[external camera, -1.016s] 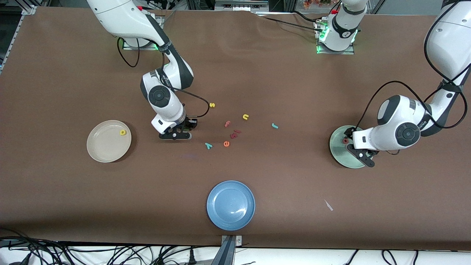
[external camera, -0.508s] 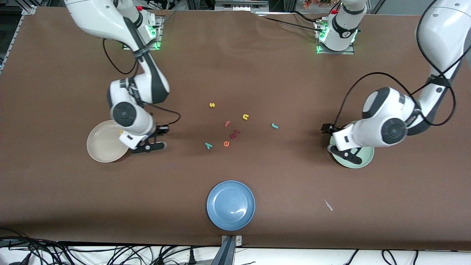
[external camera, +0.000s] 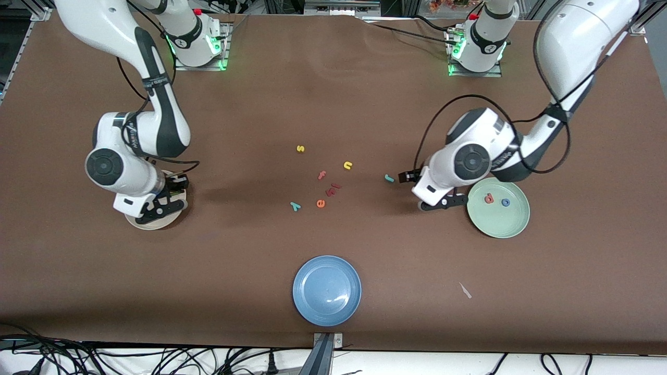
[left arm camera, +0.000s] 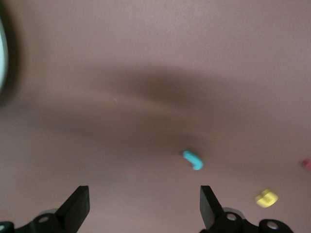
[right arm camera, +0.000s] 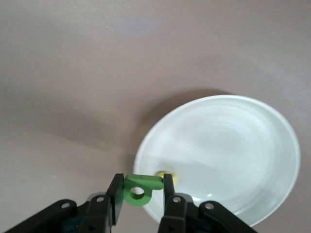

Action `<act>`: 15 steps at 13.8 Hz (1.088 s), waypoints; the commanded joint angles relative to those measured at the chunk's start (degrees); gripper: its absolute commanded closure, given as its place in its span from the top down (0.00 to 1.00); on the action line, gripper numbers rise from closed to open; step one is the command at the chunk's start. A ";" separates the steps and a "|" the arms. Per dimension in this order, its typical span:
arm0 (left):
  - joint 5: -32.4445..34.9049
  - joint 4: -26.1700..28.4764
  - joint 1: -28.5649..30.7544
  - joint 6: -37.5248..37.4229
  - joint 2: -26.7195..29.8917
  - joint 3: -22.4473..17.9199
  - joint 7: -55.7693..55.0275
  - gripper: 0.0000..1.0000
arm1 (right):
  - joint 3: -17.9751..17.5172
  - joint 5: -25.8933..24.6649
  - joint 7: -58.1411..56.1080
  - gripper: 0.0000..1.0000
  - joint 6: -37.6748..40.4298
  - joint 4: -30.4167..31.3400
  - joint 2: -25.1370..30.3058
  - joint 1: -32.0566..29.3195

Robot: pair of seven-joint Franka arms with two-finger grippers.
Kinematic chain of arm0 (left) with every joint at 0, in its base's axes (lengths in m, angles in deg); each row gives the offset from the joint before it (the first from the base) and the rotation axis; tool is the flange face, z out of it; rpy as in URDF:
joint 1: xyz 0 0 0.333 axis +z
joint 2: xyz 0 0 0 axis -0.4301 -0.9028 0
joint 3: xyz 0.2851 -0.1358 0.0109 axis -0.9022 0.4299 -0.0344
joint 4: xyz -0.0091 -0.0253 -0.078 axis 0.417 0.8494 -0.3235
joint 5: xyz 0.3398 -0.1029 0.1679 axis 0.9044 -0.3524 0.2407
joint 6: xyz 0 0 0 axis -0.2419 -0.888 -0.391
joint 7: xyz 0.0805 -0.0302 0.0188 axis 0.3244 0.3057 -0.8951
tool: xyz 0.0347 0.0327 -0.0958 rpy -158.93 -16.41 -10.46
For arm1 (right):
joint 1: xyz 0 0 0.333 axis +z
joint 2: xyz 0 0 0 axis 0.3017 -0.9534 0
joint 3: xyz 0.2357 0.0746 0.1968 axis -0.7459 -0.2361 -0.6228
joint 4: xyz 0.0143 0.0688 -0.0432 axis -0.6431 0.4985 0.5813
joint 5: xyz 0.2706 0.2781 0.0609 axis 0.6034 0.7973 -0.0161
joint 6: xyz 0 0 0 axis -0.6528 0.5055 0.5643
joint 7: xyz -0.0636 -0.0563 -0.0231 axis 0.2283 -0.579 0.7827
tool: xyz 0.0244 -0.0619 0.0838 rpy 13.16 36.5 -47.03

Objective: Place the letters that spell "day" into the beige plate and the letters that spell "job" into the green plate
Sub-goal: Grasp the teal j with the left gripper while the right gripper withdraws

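Blue plate sits nearest the front camera, nothing in it; not part of the task.

Farther up, the green plate at the left arm's end holds the salmon b and the blue o. The left gripper hangs just beside that plate on the side toward the table's middle, jaws spread wide and holding nothing. The teal j lies on the brown table just ahead of it, a little farther from the front camera.

At the right arm's end, the right gripper is over the rim of the beige plate, pinching the green a between its fingers. The yellow d lies in the plate, mostly hidden by a finger. The teal y lies in the middle cluster with the orange e, a dark red piece and the salmon f; the yellow n and s lie farther off.

Judged step: delivery of the a, and approach to the j. Next: right carries inward over the dish, then releases; left centres over the j, descends, closes. The y remains afterwards.
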 commanded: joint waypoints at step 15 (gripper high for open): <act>-0.26 7.20 -5.67 22.88 -7.62 -5.28 -31.76 0.37 | -7.14 8.07 -4.77 1.00 -2.89 -1.02 -0.64 0.46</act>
